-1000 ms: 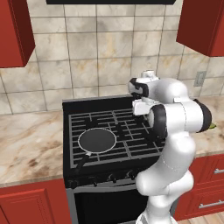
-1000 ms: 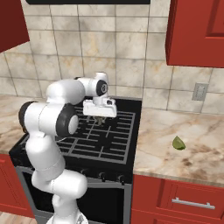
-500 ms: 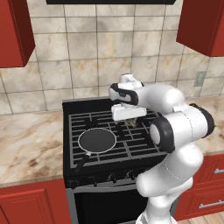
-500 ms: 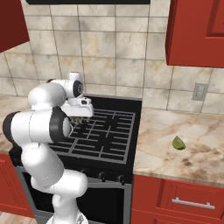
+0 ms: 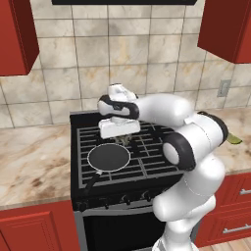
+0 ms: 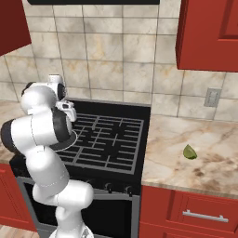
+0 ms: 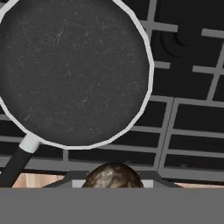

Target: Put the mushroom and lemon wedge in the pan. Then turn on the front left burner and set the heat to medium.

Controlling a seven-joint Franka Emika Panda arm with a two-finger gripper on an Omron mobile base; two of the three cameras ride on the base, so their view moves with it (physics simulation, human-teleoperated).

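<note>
Pan [image 5: 109, 157]: it is sitting on the front left burner of the stove [image 5: 147, 162], its inside bare. Its long axis is running from the round body out along the short black handle, and that handle is pointing toward the stove's front edge and a little to the left in the left base view.
Arm: you are swinging it leftward across the stove. A second ago the hand was hanging over the right part of the grates; now it is hovering at the pan's far rim. Judged from this, you are carrying the first item to its drop point, and a small shift further over the pan is probably what is remaining before release.
Lemon wedge [image 6: 189, 152]: it is lying on the bench [image 6: 195, 167] to the right of the stove, well apart from the pan, unmoved over the past second. Its crescent is running roughly from back left to front right in the right base view, and it is still waiting for its turn.
Claw [image 5: 123, 139]: it is pinching the mushroom [image 7: 113, 176] between nearly closed tips.
Mushroom: it is sitting in the claw, above the grate just beside the pan's rim in the hand view. It is looking rounded, so you cannot tell a long axis.
Burner: nothing is showing it lit.
</note>
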